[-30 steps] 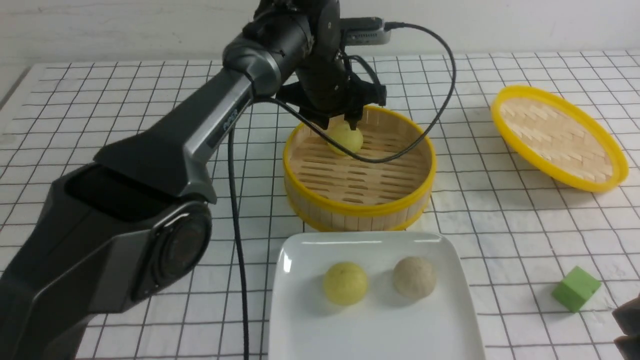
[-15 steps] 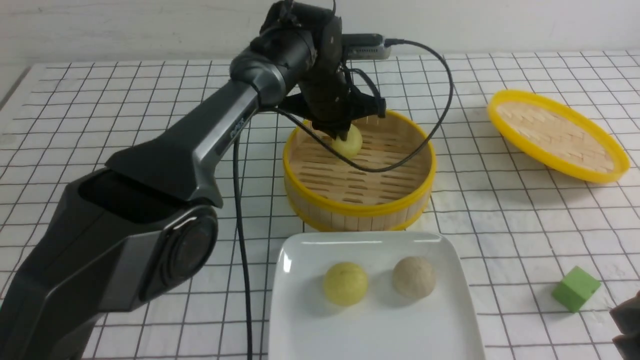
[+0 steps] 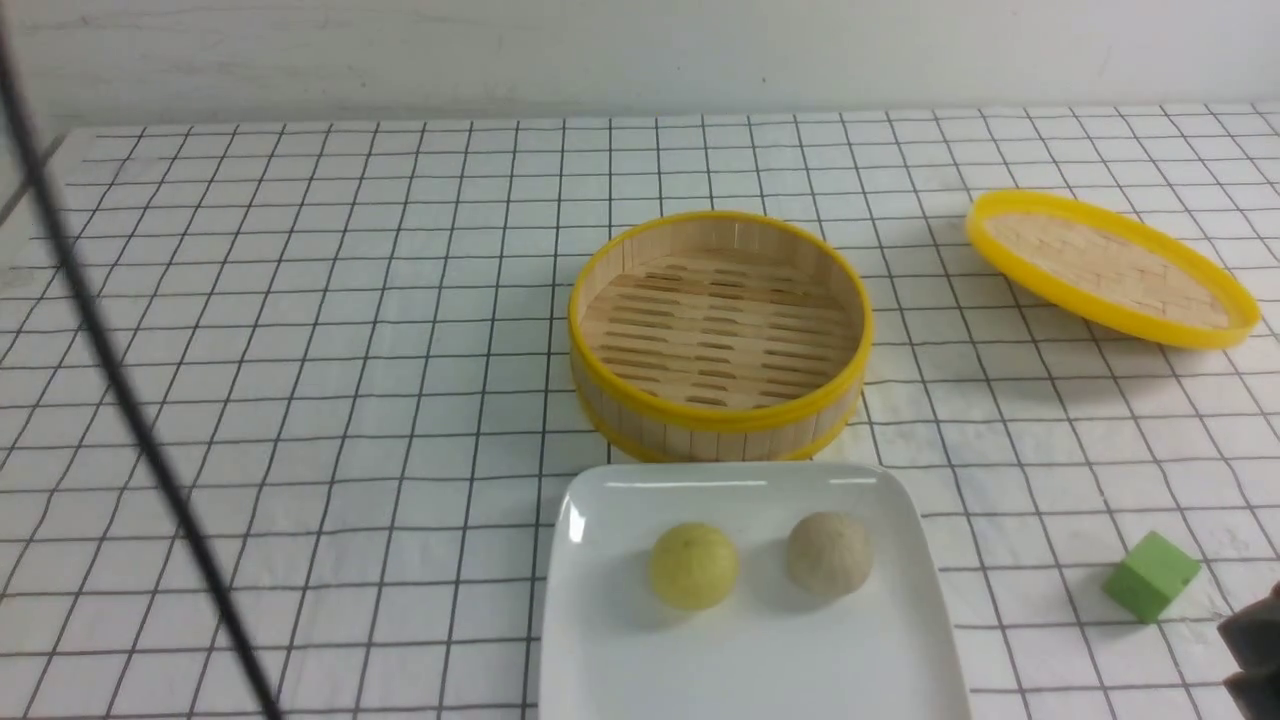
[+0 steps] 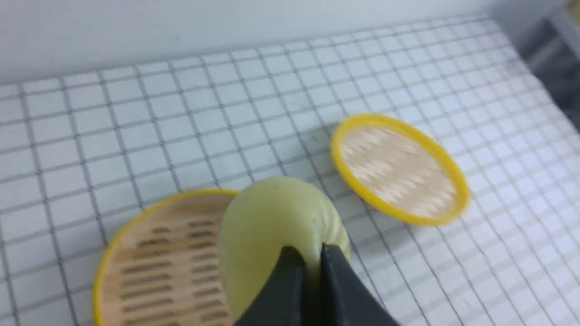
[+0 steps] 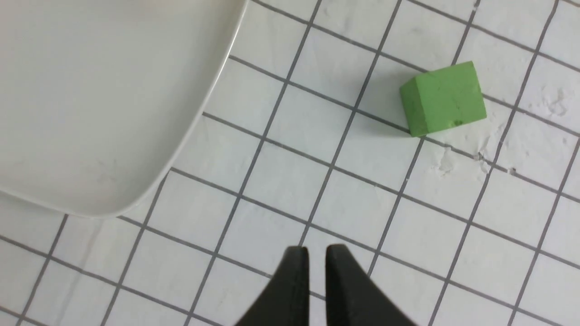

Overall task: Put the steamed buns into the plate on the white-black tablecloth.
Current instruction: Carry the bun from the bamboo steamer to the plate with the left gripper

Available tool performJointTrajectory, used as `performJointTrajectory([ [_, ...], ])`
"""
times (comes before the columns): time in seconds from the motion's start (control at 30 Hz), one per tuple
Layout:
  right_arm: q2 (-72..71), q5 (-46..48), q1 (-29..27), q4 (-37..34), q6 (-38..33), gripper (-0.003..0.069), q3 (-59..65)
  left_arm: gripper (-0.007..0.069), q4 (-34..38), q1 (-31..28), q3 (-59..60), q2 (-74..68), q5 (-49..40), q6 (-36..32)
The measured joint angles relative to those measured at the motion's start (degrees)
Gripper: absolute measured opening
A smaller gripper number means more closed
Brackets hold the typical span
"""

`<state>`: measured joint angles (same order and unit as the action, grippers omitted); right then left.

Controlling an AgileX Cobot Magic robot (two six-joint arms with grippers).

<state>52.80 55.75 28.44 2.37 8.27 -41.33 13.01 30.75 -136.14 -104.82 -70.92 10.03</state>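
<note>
The white plate [image 3: 750, 660] lies at the front of the white-black tablecloth [image 3: 300, 300]. On it sit a pale yellow-green steamed bun [image 3: 693, 565] and a beige-grey steamed bun [image 3: 828, 554]. In the left wrist view my left gripper [image 4: 311, 256] is shut on the third, yellow-green bun [image 4: 272, 226], held high above the bamboo steamer [image 4: 158, 262]. The left arm is out of the front view. My right gripper [image 5: 316, 256] is shut and empty, low over the cloth between the plate's corner [image 5: 90, 113] and the green cube [image 5: 444, 98].
The round yellow-rimmed steamer basket [image 3: 720, 418] stands empty just behind the plate. Its woven lid [image 3: 1110, 268] lies tilted at the back right. A green cube [image 3: 1150, 577] sits right of the plate. A black cable [image 3: 130, 400] hangs across the left side.
My left arm has lifted out of the front view with the yellow-green bun in its jaws. The steamer basket now stands empty. The right arm has not moved.
</note>
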Motion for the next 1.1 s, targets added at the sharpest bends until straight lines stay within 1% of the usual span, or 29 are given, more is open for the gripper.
performJointTrajectory([
  [0.13,0.0,0.1,0.0,-0.1,0.0,0.0082,0.0,0.0022,2.4,4.6,22.7,9.5,0.0,-2.6],
  [0.23,0.0,0.1,0.0,-0.1,0.0,0.0086,0.0,0.0022,2.5,10.1,42.3,14.5,0.0,-3.5],
  [0.27,0.0,0.1,0.0,-0.1,0.0,0.0086,0.0,0.0022,2.5,10.4,42.3,14.7,0.0,-3.5],
  [0.3,0.0,0.1,0.0,-0.1,0.0,0.0088,0.0,0.0022,2.6,12.9,50.1,15.7,1.3,-3.5],
  [0.37,0.0,0.1,0.0,-0.1,0.0,0.0090,0.0,0.0022,3.1,16.3,59.8,16.2,7.5,-3.7],
  [0.4,0.0,0.1,0.0,0.0,0.0,0.0091,0.0,0.0022,3.2,16.9,62.3,16.2,9.2,-3.6],
  [0.43,0.0,0.2,0.0,0.5,0.0,0.0092,0.0,0.0022,3.6,18.8,67.2,15.6,16.6,-3.7],
  [0.47,0.0,0.4,0.0,1.2,0.0,0.0092,0.0,0.0022,4.1,20.2,70.5,14.8,22.0,-3.7],
  [0.5,0.0,0.5,0.0,1.5,0.0,0.0092,0.0,0.0022,4.2,20.4,71.4,14.4,22.8,-3.7],
  [0.53,-0.3,0.9,0.0,2.4,0.1,0.0093,0.0,0.0022,4.7,21.1,73.5,13.3,28.1,-3.7],
  [0.6,-1.8,2.2,0.0,3.7,1.0,0.0093,0.0,0.0027,5.3,21.7,75.1,10.7,33.9,-3.7],
  [0.73,-6.4,6.9,0.0,4.7,1.3,0.0093,-1.0,0.0035,5.6,21.7,75.2,7.8,39.2,-3.7],
  [0.83,-12.2,12.8,0.0,6.0,1.7,0.0083,-2.0,0.0061,5.6,21.7,75.2,5.6,41.6,-3.7],
  [0.9,-15.7,14.6,0.0,6.6,2.5,0.0067,-2.2,0.0090,5.6,21.7,75.2,4.7,42.5,-3.7],
  [0.93,-19.2,15.3,0.0,6.9,3.1,0.0047,-2.3,0.0120,5.6,21.7,75.2,4.5,42.9,-3.7],
  [0.97,-19.2,15.4,0.0,7.0,3.1,0.0047,-2.3,0.0125,5.6,21.7,75.2,4.4,43.0,-3.7],
  [1.0,-24.5,15.8,0.0,7.2,4.1,0.0013,-2.3,0.0188,5.6,21.7,75.2,4.3,43.5,-3.7],
  [1.1,-30.8,16.2,0.0,6.9,4.4,-0.0012,-2.4,0.0274,5.4,21.7,75.2,4.7,43.5,-3.7],
])
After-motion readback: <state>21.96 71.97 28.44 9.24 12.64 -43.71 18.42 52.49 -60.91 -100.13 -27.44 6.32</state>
